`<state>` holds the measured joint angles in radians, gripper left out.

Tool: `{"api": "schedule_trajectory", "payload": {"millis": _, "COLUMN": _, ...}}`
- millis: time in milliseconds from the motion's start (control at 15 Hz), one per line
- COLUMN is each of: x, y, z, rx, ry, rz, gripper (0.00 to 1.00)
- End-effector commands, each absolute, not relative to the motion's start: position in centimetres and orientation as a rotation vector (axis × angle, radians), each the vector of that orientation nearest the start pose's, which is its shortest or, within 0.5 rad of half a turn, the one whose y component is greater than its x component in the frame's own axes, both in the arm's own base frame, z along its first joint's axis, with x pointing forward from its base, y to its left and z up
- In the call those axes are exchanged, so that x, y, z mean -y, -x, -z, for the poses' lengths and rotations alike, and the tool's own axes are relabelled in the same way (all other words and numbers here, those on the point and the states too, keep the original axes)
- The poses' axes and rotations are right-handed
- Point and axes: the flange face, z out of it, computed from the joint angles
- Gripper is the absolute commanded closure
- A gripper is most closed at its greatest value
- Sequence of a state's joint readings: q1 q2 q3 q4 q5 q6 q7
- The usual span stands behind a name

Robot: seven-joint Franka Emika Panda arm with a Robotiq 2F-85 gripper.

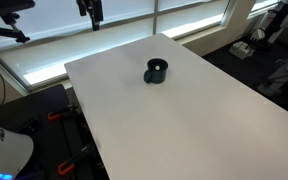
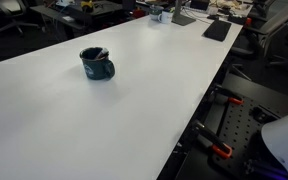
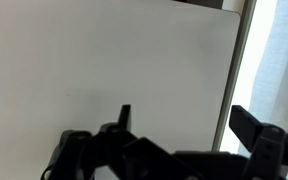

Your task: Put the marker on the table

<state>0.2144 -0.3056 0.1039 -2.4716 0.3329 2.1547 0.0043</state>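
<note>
The white table (image 1: pixel 184 120) fills both exterior views (image 2: pixel 104 120). A dark mug (image 1: pixel 157 71) stands on it, also seen in an exterior view (image 2: pixel 97 64). A thin light object, possibly the marker (image 2: pixel 97 53), lies inside the mug; I cannot make it out clearly. My gripper (image 1: pixel 90 10) hangs high above the table's far edge, well away from the mug. In the wrist view the gripper (image 3: pixel 187 120) is open and empty, with bare tabletop (image 3: pixel 104 60) between the fingers. The mug does not show in the wrist view.
Windows with a sill (image 1: pixel 134 30) run behind the table. Black cluttered desks (image 2: pixel 216 28) stand beyond one end. Dark equipment with orange clamps (image 2: pixel 224 120) sits below the table's long edge.
</note>
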Motion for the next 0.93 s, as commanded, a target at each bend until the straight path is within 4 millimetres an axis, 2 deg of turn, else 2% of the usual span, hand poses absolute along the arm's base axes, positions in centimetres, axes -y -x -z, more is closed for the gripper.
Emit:
{"api": "schedule_trajectory", "payload": {"millis": 0, "x": -14.8, "y": -42.5, "z": -42.1, "rx": 0.153, "ry": 2.881, "rz": 0.005, "gripper": 0.0}}
{"api": "schedule_trajectory", "payload": {"millis": 133, "x": -14.4, "y": -43.6, "z": -43.2, "rx": 0.143, "ry": 2.876, "rz": 0.058, "gripper": 0.0}}
{"api": "schedule_trajectory", "payload": {"millis": 267, "x": -13.8, "y": -45.6, "z": -44.9, "rx": 0.126, "ry": 2.867, "rz": 0.149, "gripper": 0.0}}
{"api": "schedule_trajectory", "payload": {"millis": 533, "x": -11.7, "y": -51.2, "z": -48.8, "rx": 0.11, "ry": 2.862, "rz": 0.41, "gripper": 0.0}}
{"api": "schedule_trajectory", "payload": {"millis": 667, "x": -10.5, "y": -54.1, "z": -49.1, "rx": 0.11, "ry": 2.871, "rz": 0.497, "gripper": 0.0}}
{"api": "schedule_trajectory", "payload": {"millis": 867, "x": -9.3, "y": -58.1, "z": -46.7, "rx": 0.115, "ry": 2.888, "rz": 0.508, "gripper": 0.0}}
